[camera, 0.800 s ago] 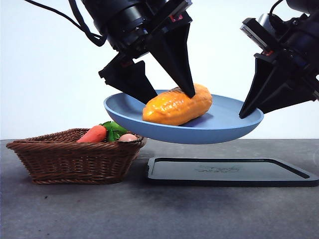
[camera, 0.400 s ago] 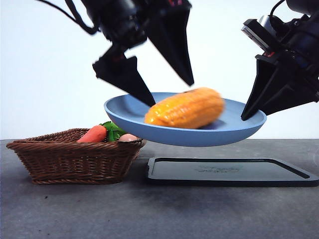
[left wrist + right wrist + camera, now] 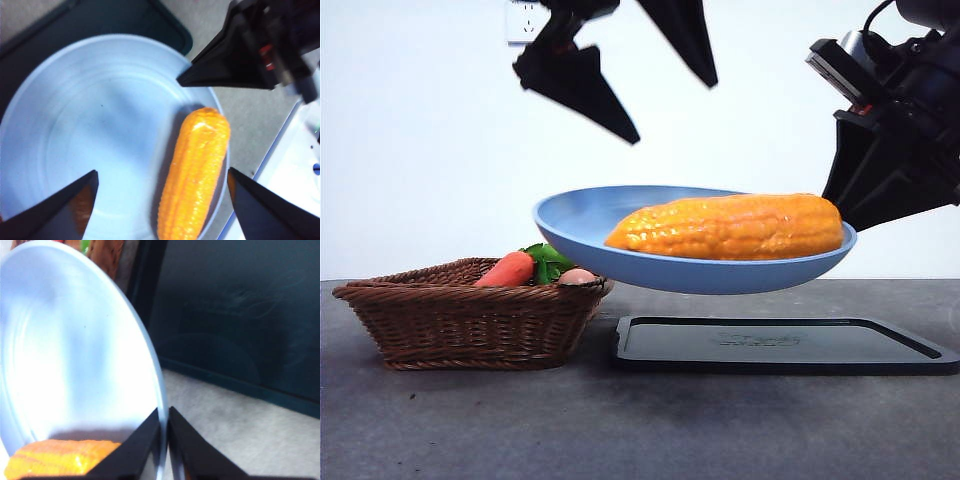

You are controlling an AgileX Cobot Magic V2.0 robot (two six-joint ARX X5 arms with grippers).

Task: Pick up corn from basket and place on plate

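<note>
The corn (image 3: 730, 227) lies lengthwise on the blue plate (image 3: 580, 215), which hangs in the air above a black tray (image 3: 780, 345). The right gripper (image 3: 164, 426) reaches in from the side at plate height, its jaws pressed onto the plate's rim and holding it aloft. The left gripper (image 3: 665, 95) hangs above the plate with its tips pointing down, jaws spread wide and holding nothing, clear of the corn below. In the left wrist view the corn (image 3: 196, 170) rests near the plate's edge, close to where the right gripper (image 3: 200, 75) grips the rim. To the side of the tray, the wicker basket (image 3: 460, 320) sits on the grey table (image 3: 620, 430), with a carrot (image 3: 507, 270) and its green leaves showing over the braided rim.
</note>
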